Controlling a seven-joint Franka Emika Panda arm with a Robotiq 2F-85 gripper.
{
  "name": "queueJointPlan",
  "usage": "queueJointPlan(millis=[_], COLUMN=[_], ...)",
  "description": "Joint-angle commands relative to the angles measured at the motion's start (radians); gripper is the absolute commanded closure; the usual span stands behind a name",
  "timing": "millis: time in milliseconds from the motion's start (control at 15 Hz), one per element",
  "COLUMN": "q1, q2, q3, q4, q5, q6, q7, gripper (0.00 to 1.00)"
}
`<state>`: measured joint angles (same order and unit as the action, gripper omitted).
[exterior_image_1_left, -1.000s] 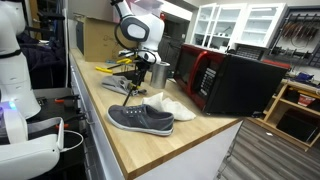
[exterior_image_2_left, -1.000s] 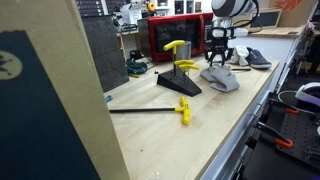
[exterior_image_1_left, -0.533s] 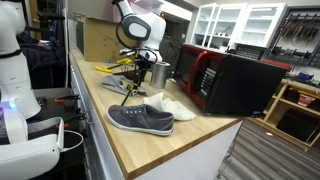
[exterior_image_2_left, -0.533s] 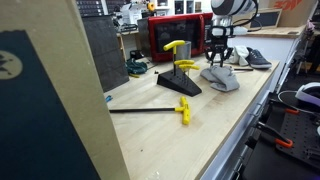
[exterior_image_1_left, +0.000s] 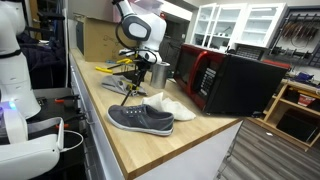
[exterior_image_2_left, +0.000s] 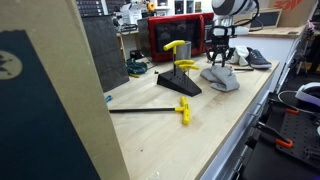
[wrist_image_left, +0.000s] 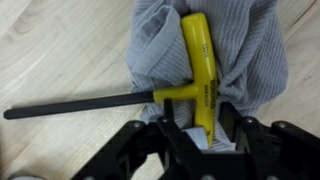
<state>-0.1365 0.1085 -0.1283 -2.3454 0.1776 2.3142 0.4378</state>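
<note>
Currently I am closing on the yellow T-handle hex key (wrist_image_left: 200, 70) at the near end of its handle, at the bottom centre of the wrist view, with the jaws partly closed and not yet gripping it. The handle is lying over the crumpled gray cloth (wrist_image_left: 255, 60), which is probably lifting it clear for gripping. Its black shaft is pointing left across the wooden tabletop (wrist_image_left: 60, 50).

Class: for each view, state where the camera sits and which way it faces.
Exterior view: beyond the bench end by the shoe, facing along the bench; shows arm and gripper.
Exterior view: opposite end, facing back past the wrench stand; shows the gripper.
Wrist view: straight down on yellow wrench over grey cloth; fingers at bottom.
Shared: both exterior views show shoe and microwave.
</note>
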Motion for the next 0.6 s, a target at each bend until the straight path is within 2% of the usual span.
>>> queueJointPlan(millis=[0, 67, 200, 400, 467, 533], q1=[-0.006, -0.007, -0.009, -0.014, -0.017, -0.018], q2=[-0.034, -0.036, -0.04, -0.043, -0.043, -0.042], q3=[-0.014, -0.015, -0.015, -0.017, -0.018, -0.019], q4=[-0.012, -0.012, -0.012, -0.015, -0.018, -0.02], q5=[0.024, 0.026, 0.029, 0.03, 0.031, 0.029], q6=[-0.036, -0.036, -0.038, -0.045, -0.048, -0.052], q7=[-0.037, -0.038, -0.039, -0.046, -0.05, -0.053], gripper=[0.64, 0.64, 0.58, 0.47, 0.36, 0.35])
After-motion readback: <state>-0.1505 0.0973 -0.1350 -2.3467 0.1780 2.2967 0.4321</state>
